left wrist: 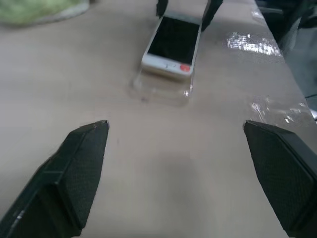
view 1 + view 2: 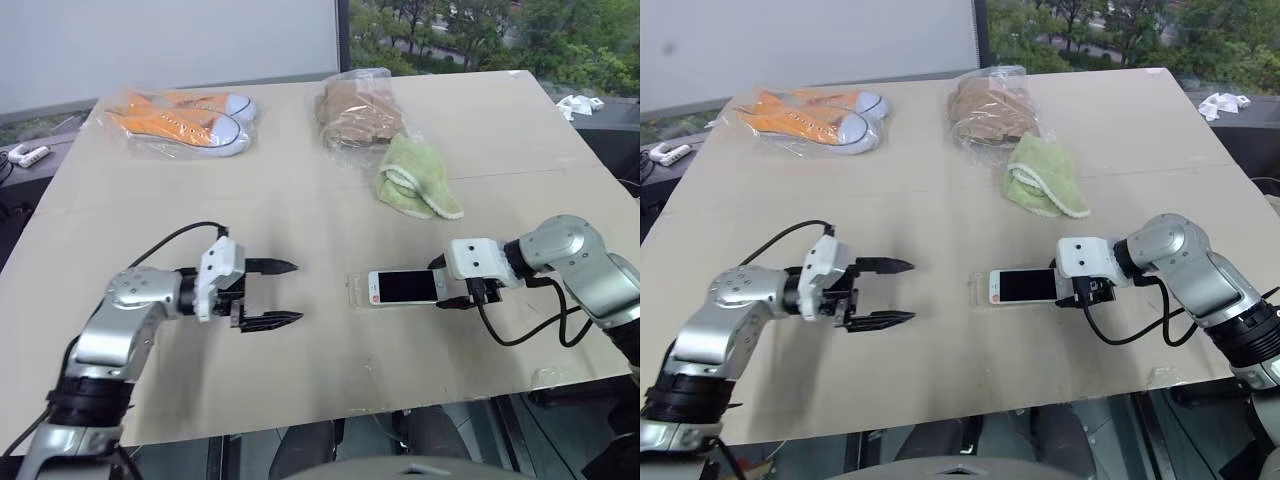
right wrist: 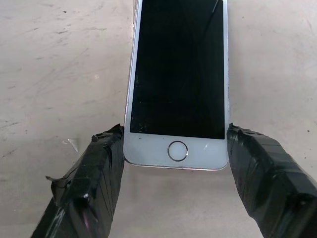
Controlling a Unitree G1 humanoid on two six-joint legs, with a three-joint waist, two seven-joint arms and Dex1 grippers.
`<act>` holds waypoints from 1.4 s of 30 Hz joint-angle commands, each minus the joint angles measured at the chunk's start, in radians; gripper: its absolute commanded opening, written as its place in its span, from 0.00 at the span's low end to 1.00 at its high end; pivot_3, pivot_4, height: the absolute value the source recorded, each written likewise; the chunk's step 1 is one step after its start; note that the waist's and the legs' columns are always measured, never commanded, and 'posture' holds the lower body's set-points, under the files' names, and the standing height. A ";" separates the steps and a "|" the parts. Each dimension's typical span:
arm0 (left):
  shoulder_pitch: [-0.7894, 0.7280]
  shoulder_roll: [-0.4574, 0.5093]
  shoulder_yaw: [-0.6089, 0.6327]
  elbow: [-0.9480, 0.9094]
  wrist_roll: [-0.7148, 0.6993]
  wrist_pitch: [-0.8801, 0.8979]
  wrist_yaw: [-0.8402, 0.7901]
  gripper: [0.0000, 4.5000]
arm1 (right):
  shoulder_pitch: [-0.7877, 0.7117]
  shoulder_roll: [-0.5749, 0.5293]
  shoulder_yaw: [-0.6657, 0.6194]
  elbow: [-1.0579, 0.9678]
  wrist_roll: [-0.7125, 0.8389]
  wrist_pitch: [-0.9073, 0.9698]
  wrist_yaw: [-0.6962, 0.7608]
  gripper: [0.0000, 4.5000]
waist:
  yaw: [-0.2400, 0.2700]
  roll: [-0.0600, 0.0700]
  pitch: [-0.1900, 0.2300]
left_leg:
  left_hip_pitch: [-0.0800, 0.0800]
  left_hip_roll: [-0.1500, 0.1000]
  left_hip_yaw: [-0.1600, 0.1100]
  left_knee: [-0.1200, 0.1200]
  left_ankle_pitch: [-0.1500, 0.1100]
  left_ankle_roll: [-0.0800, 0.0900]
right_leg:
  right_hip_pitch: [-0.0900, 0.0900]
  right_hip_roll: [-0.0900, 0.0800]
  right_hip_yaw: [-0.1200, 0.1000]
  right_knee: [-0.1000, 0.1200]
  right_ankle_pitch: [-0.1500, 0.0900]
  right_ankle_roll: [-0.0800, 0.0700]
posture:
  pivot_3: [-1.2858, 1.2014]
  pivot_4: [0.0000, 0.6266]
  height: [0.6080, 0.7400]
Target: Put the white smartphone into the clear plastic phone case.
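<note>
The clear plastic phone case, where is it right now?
The clear plastic phone case lies on the table's near middle between both grippers, under the white smartphone's end, away from the right gripper.

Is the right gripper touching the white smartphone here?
Touching. In the right wrist view the right gripper has both black fingers pressed against the long edges of the white smartphone at its home-button end, with no gap on either side.

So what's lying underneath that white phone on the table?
The clear plastic phone case lies under the white smartphone; its rim sticks out past the end with the red mark. How far the case runs beneath is covered by the phone.
</note>
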 commanded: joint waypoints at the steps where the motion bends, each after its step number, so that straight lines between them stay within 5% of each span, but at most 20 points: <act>1: -0.113 -0.078 -0.066 0.056 0.065 -0.061 0.047 1.00 | -0.008 -0.003 -0.032 -0.013 -0.009 -0.013 0.007 0.64 | 0.003 0.000 0.000 | 0.000 0.000 0.000 0.001 0.000 0.000 | 0.000 0.000 0.000 0.000 0.000 0.000 | 0.52 0.24 1.00; 7: -0.197 -0.184 -0.125 0.104 0.101 -0.094 0.075 1.00 | -0.018 0.011 -0.031 -0.004 -0.019 -0.020 0.008 0.64 | 0.002 0.000 0.000 | -0.001 -0.001 -0.001 0.005 0.000 0.000 | 0.000 0.000 0.000 0.004 0.000 0.000 | 0.52 0.24 1.00; 11: -0.224 -0.220 -0.145 0.125 0.097 -0.094 0.071 0.77 | -0.036 0.029 -0.022 0.010 -0.031 -0.021 0.009 0.64 | -0.001 0.000 0.000 | -0.001 -0.001 -0.001 0.004 0.000 0.000 | 0.000 0.000 0.000 0.005 0.000 0.000 | 0.52 0.24 1.00; 15: -0.246 -0.245 -0.162 0.130 0.111 -0.085 0.084 0.33 | -0.038 0.038 -0.024 0.019 -0.039 -0.026 0.016 0.64 | 0.001 -0.001 0.000 | -0.001 -0.001 -0.001 0.005 0.000 0.000 | 0.000 0.000 0.000 0.005 0.000 0.000 | 0.52 0.24 1.00; 20: -0.273 -0.278 -0.225 0.131 0.146 -0.055 0.090 0.01 | -0.036 0.043 -0.026 0.018 -0.045 -0.027 0.027 0.64 | 0.005 -0.001 0.000 | -0.001 -0.001 -0.001 0.006 0.000 0.000 | 0.000 0.000 -0.001 0.005 0.000 0.000 | 0.52 0.24 1.00; 42: -0.351 -0.339 -0.351 0.241 0.303 -0.005 0.157 0.01 | -0.054 0.053 -0.019 0.032 -0.062 -0.033 0.052 0.64 | 0.002 -0.001 0.000 | -0.001 -0.001 0.000 0.006 0.000 0.000 | 0.000 0.000 0.000 0.006 0.000 0.000 | 0.52 0.24 1.00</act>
